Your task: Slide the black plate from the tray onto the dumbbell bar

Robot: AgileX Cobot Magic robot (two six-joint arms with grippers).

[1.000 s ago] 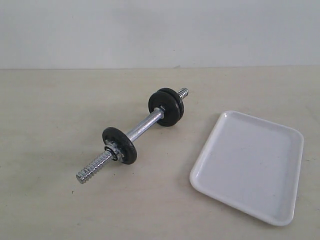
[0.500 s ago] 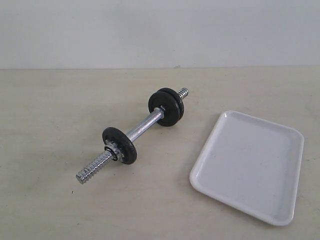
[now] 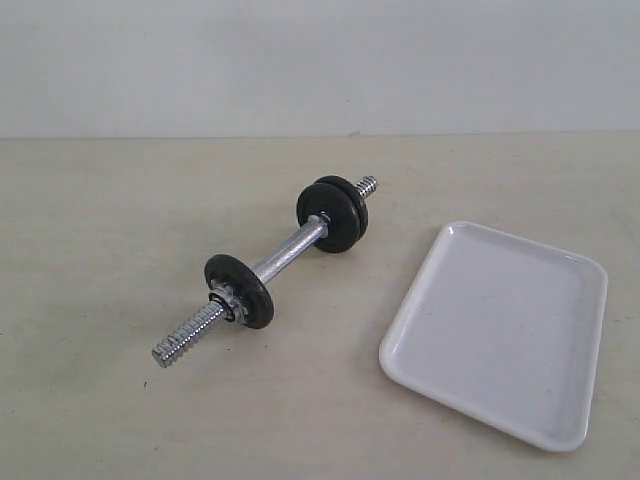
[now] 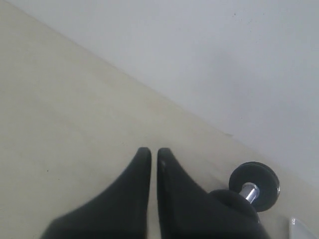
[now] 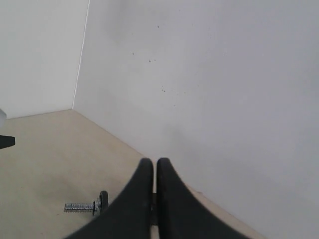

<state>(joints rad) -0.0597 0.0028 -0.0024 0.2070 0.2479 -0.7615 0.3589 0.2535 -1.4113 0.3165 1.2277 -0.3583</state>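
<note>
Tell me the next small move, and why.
Likely stop here, I judge: the tray holds no disc, three black discs sit on the dumbbell bar, and the left claw and right claw are shut on nothing, clear of it.

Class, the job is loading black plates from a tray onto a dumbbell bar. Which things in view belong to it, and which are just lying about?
Job: bar; three plates, all on the bar; tray, holding nothing; left tool and right tool, both shut.
Lying about: nothing; only the table.
</note>
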